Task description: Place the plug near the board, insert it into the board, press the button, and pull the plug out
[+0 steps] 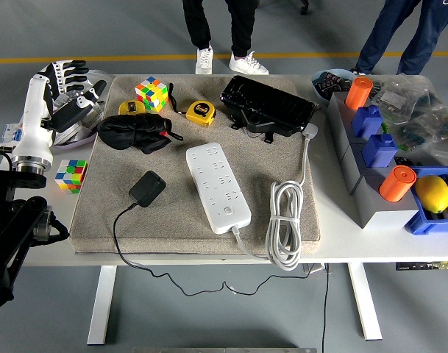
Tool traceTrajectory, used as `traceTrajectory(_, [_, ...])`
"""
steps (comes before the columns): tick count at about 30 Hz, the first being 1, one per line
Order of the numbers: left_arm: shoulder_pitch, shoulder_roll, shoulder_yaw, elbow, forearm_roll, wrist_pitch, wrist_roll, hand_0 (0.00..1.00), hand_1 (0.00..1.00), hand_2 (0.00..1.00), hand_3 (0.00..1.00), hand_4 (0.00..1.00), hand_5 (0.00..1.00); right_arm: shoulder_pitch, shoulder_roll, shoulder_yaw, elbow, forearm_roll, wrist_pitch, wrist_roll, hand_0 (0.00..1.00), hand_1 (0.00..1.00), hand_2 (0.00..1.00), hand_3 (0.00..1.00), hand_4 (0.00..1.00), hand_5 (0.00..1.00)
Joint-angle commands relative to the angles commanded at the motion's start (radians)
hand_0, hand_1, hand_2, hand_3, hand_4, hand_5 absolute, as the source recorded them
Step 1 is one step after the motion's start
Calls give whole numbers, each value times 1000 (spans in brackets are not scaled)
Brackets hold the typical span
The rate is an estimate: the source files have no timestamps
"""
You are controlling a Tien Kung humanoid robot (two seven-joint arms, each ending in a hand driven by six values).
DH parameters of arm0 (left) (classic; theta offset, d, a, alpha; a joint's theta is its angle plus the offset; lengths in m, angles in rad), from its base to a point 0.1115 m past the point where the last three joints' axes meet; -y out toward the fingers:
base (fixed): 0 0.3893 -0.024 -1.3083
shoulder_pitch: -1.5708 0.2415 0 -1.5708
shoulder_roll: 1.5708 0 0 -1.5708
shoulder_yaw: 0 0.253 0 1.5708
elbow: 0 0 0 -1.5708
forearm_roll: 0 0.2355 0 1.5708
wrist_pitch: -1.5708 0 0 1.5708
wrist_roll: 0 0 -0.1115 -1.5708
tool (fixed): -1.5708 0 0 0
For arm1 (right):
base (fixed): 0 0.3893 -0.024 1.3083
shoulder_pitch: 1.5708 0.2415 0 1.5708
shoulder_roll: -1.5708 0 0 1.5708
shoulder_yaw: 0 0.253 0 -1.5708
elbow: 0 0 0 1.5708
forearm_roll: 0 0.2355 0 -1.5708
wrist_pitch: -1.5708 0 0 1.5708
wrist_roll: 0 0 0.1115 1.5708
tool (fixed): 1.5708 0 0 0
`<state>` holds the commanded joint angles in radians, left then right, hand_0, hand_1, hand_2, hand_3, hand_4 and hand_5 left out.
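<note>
A black plug adapter (146,187) lies on the grey mat (172,220) left of centre, its thin black cable trailing over the table's front edge. To its right sits the white power strip (218,186), its button end toward me, with its white cable coiled (285,220) on the right. My left hand (68,92) is at the table's far left corner, white forearm raised, fingers spread and holding nothing, well away from the plug. No right arm shows.
Two colour cubes (151,93) (70,175), yellow tape measures (201,112), a black cloth bundle (134,133) and a black case (268,107) lie behind. Grey bins with orange cylinders (396,183), blue blocks and a lemon (432,193) stand right. People's legs stand beyond the table.
</note>
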<state>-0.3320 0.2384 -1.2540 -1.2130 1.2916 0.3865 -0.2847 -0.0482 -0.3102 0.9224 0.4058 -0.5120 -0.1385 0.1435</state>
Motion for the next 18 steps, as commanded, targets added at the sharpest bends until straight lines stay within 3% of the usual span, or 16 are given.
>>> traceTrajectory(18, [7, 1, -15, 29, -16, -5, 6, 544, 627, 630, 634, 914, 398, -5, -1, 3, 3, 0, -3, 5, 606, 616, 564, 544, 764, 279])
